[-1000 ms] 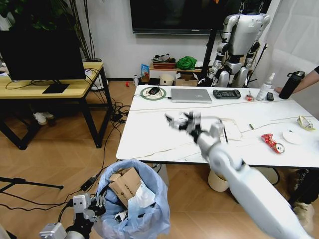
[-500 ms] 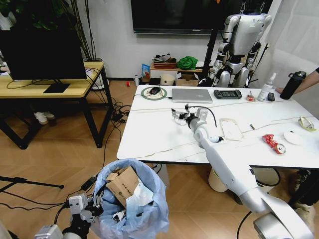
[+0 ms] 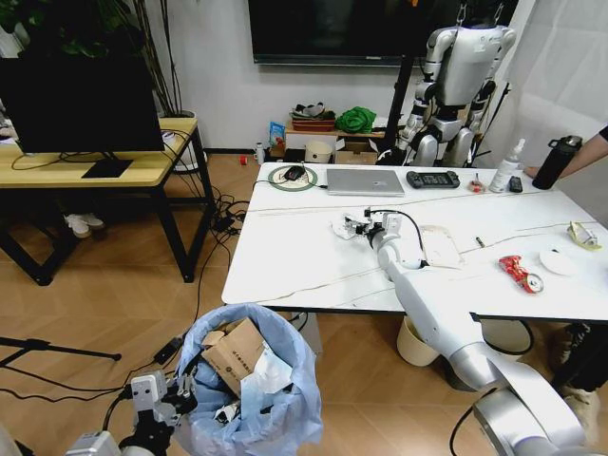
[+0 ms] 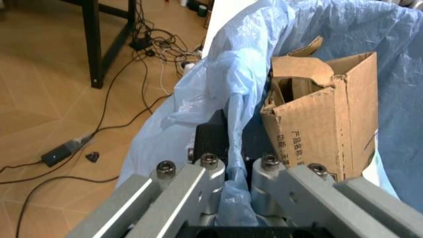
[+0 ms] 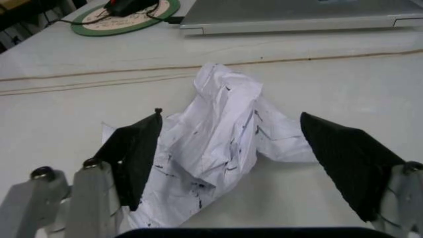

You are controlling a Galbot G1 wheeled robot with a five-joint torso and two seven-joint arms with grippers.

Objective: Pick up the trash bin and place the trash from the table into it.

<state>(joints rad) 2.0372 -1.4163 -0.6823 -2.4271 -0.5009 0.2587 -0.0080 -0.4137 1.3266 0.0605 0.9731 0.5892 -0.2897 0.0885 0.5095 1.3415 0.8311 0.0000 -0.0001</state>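
The trash bin point(image 3: 255, 385), lined with a light-blue bag, hangs low at the front left, near the white marble-look table point(image 3: 294, 271). My left gripper point(image 3: 179, 397) is shut on its rim and bag point(image 4: 233, 148). A brown cardboard piece point(image 4: 324, 114) and white paper lie inside. My right gripper point(image 3: 353, 226) is open and low over the tabletop. Its black fingers point(image 5: 135, 153) stand on either side of a crumpled white paper point(image 5: 221, 144), apart from it. A crushed red can point(image 3: 520, 273), a white lid point(image 3: 558, 262) and a clear wrapper point(image 3: 581, 235) lie at the table's right end.
A laptop point(image 3: 365, 181), a round mat with a mouse point(image 3: 292, 177), a game controller point(image 3: 432, 179) and bottles point(image 3: 507, 166) line the table's far edge. A person's hand holds a black bottle point(image 3: 560, 161). A yellow desk point(image 3: 95, 169) stands left, a cream bin point(image 3: 415, 344) under the table.
My right arm has stretched farther over the table and come down, so its open fingers now straddle the crumpled paper. The left gripper and the bin have stayed put.
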